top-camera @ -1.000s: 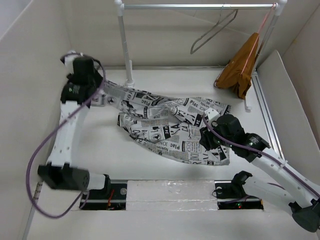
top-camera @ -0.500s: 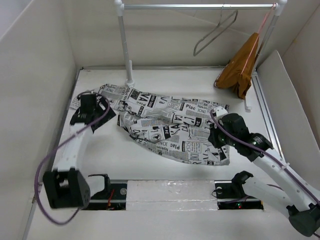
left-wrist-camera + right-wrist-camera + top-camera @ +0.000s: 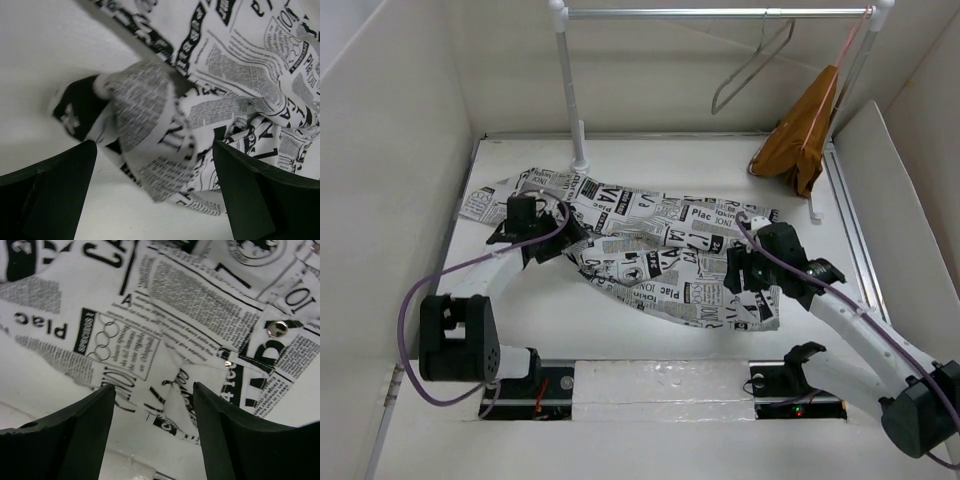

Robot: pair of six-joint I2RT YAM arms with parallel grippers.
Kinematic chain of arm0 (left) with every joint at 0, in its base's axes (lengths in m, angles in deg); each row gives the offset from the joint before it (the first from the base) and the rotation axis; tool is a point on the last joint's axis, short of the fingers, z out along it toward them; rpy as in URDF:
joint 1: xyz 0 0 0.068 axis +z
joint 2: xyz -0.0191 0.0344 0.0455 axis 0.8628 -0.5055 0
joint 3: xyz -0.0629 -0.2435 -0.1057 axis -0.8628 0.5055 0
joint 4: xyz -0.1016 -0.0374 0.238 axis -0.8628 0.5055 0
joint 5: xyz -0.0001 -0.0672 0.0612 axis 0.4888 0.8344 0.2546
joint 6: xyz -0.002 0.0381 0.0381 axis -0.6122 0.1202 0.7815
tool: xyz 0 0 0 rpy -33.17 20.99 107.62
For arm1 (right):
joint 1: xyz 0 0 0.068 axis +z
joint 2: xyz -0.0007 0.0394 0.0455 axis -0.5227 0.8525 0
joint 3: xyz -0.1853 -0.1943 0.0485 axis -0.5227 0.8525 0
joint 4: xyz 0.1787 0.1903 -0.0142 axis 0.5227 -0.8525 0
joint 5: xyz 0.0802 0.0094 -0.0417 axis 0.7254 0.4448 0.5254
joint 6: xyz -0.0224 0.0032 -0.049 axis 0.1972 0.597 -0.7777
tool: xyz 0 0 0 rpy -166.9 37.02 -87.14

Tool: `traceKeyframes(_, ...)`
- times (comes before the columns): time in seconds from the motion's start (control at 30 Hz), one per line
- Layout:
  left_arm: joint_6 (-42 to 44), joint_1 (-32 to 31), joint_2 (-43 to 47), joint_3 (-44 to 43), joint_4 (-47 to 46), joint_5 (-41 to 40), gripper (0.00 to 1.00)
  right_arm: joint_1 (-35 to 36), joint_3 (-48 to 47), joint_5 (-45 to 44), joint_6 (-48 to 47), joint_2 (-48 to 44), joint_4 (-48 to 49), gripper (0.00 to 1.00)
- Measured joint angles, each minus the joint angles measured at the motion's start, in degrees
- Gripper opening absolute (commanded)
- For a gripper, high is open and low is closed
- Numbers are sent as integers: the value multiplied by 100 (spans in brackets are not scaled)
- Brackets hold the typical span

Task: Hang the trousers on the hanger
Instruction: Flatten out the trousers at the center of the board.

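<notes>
Table (image 3: 570, 325) w/ trousers (image 3: 660, 250) heaped mid-table. Left gripper (image 3: 152, 155) & right gripper (image 3: 152, 390) both wide over cloth. Step: grasp. Next: pinch waistband, pull trousers flatter on table, let go.

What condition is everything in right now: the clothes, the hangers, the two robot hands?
trousers, lying crumpled on the table, on no hanger
wire hanger, hanging bare on the rail
orange-brown garment, hung on the rail
left hand, open over a bunched trouser fold
right hand, open over the trousers
</notes>
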Motion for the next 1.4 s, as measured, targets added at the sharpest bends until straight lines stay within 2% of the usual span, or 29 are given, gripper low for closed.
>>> traceKeyframes(0.03,15,-85,-155,-122,-55,9,94,-138,59,-7,44,68,57,71)
traceKeyframes(0.1,35,-243,-560,-446,-201,11,72,-527,219,-35,127,238,232,72)
traceKeyframes(0.13,33,-278,-748,-579,-291,-4,57,-745,306,-39,146,323,321,73)
traceKeyframes(0.17,42,-286,-903,-693,-330,-28,20,-1021,398,-20,186,431,417,73)
traceKeyframes(0.2,20,-284,-1010,-772,-345,-72,6,-1303,494,-22,214,542,529,73)
traceKeyframes(0.23,44,-284,-1073,-820,-326,-122,0,-1617,577,-11,232,673,643,73)
traceKeyframes(0.37,13,-275,-831,-863,85,-437,0,-2592,671,-7,245,1366,994,73)
traceKeyframes(0.47,-114,-284,-59,-916,772,-809,0,-2791,592,-7,188,1919,1163,72)
traceKeyframes(0.57,-319,-284,944,-1314,1589,-1222,0,-2885,190,177,118,2479,1392,65)
traceKeyframes(0.6,-400,-286,1248,-1530,1823,-1364,0,-2916,61,258,92,2640,1445,46)
traceKeyframes(0.67,-570,-286,1792,-2006,2210,-1613,0,-2968,-44,483,52,2863,1604,25)
traceKeyframes(0.7,-654,-286,2024,-2212,2354,-1733,0,-3003,-48,647,35,2938,1687,5)
traceKeyframes(0.73,-726,-286,2243,-2376,2479,-1832,0,-3027,-48,800,22,2992,1744,0)
traceKeyframes(0.87,-874,-284,2667,-2481,2894,-2186,0,-3220,-59,1305,-15,3126,1869,0)
traceKeyframes(1.03,-887,-284,2194,-1672,2957,-2273,0,-3803,-17,1349,-59,2868,1705,0)
traceKeyframes(1.07,-885,-284,2173,-1650,2983,-2253,5,-4011,-17,1279,-74,2691,1611,0)
traceKeyframes(1.1,-872,-286,1762,-1379,2992,-2221,15,-4225,-35,1187,-83,2485,1497,0)
traceKeyframes(1.13,-837,-284,1543,-1285,3034,-2087,44,-4424,-87,1088,-98,2321,1362,0)
traceKeyframes(1.17,-754,-286,1392,-1231,3047,-1969,63,-4660,-190,927,-109,2168,1220,0)
traceKeyframes(1.23,-654,-284,1311,-1220,3036,-1725,96,-5108,-518,570,-116,2015,1032,33)
traceKeyframes(1.27,-610,-284,1364,-1226,2999,-1648,99,-5261,-688,485,-118,2017,1012,47)
traceKeyframes(1.3,-564,-284,1443,-1235,2968,-1626,99,-5388,-894,337,-120,2052,1019,64)
traceKeyframes(1.37,-450,-284,1596,-1263,2881,-1681,99,-5477,-1139,256,-133,2129,986,67)
traceKeyframes(1.4,-341,-284,1698,-1309,2793,-1729,99,-5466,-1565,181,-214,2286,925,67)
